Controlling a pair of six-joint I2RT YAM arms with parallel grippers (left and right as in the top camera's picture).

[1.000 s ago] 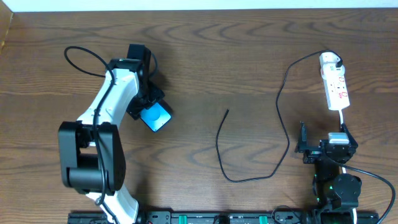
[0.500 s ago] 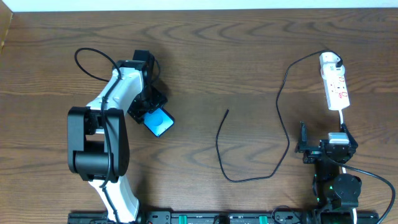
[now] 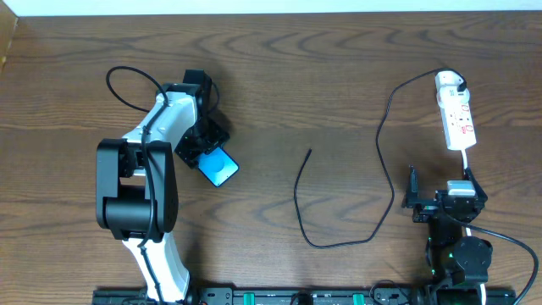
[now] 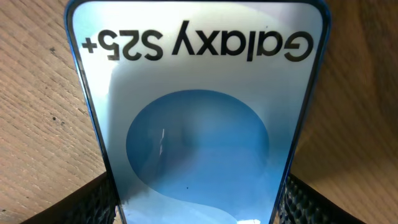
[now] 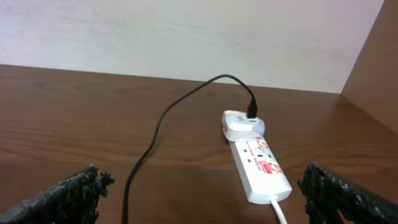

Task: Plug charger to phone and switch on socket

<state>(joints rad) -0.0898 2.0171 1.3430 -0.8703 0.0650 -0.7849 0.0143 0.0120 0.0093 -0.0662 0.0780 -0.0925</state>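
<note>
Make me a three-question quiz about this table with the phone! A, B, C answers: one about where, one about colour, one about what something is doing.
1. Where on the table is the power strip?
A) beside the left arm
B) in the middle
C) at the far right

2. What colour is the phone screen?
A) blue
B) red
C) green

3. The black cable has a loose tip. It is
A) plugged into the phone
B) in the right arm's jaws
C) lying free on the table

Answers:
1 C, it lies near the right edge in the overhead view.
2 A, the left wrist view shows blue.
3 C, the tip rests mid-table, apart from the phone.
</note>
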